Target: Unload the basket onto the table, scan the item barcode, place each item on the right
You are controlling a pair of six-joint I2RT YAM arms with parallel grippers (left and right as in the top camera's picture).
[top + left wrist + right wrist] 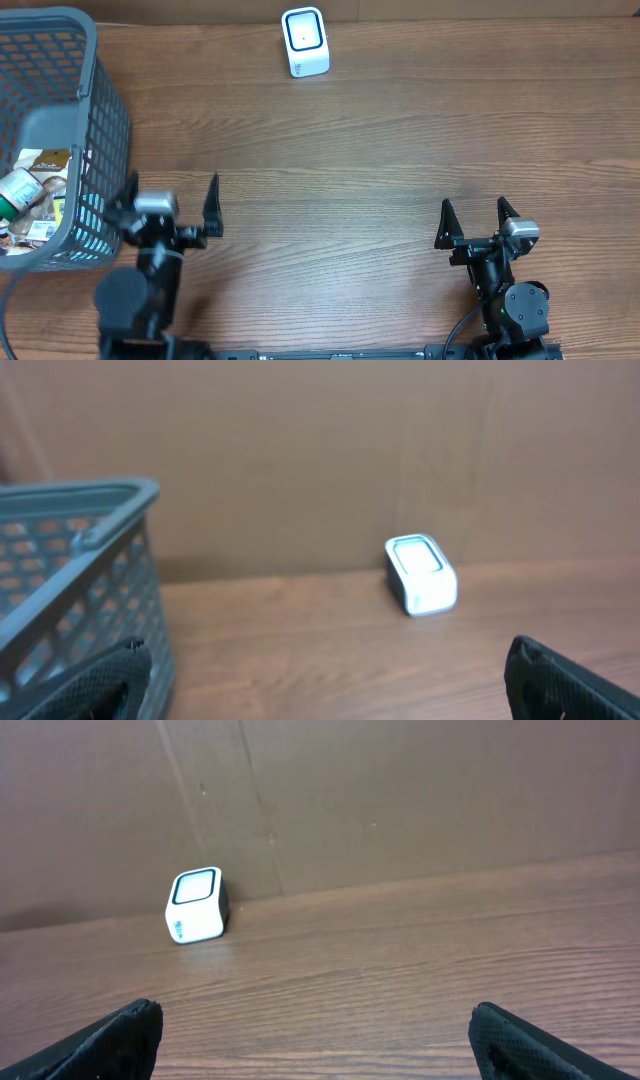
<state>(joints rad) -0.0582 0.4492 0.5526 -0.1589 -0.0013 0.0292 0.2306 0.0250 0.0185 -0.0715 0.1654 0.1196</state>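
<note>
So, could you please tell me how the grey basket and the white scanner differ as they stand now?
The basket is grey with open mesh walls; the scanner is white and solid-bodied. The basket is far larger than the scanner. The basket holds packaged items; the scanner holds nothing. Both stand on the wooden table.
</note>
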